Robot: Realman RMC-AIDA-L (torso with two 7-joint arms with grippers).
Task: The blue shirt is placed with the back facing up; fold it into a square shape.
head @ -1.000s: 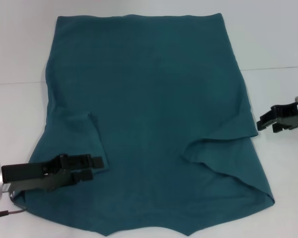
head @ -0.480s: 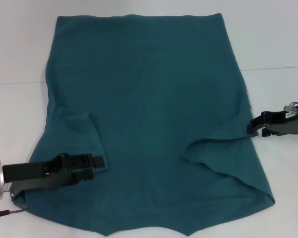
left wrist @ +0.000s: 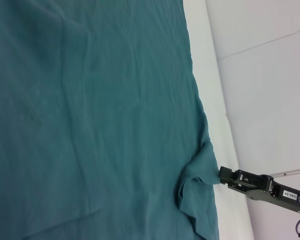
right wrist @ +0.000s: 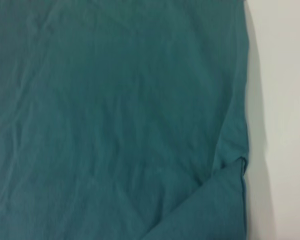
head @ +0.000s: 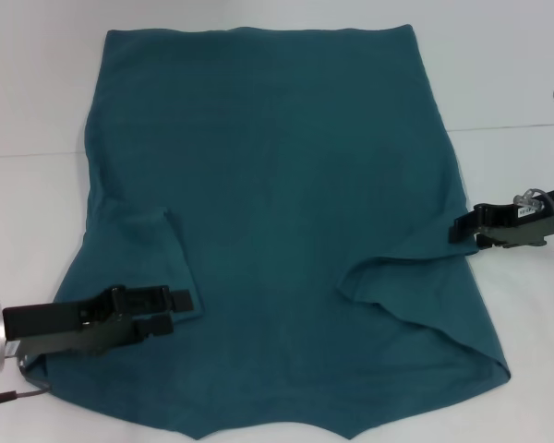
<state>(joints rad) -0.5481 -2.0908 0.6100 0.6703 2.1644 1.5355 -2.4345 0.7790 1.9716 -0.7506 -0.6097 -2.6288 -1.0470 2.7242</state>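
Right gripper [head: 458, 228]: tips at the right side edge of the blue shirt [head: 277, 185], right where the folded-in sleeve [head: 415, 277] starts. Jaws are part open, but can't tell whether they have cloth between them or just touch the hem; left wrist view shows the same contact point [left wrist: 221, 175].

Left gripper [head: 180, 302]: low over the shirt's left part, tips just past the inner edge of the left sleeve [head: 148, 263], which is already folded onto the body. Fingers slightly apart, one above the other; nothing visibly held.

My read: sleeves turned in first to square off the sides, and the right gripper is set at the edge for the next side fold.

Shirt lies flat on the white table [head: 37, 111], plain back up, collar end nearest the robot.

Count: 1 shirt, 2 sleeves folded in, 2 grippers.
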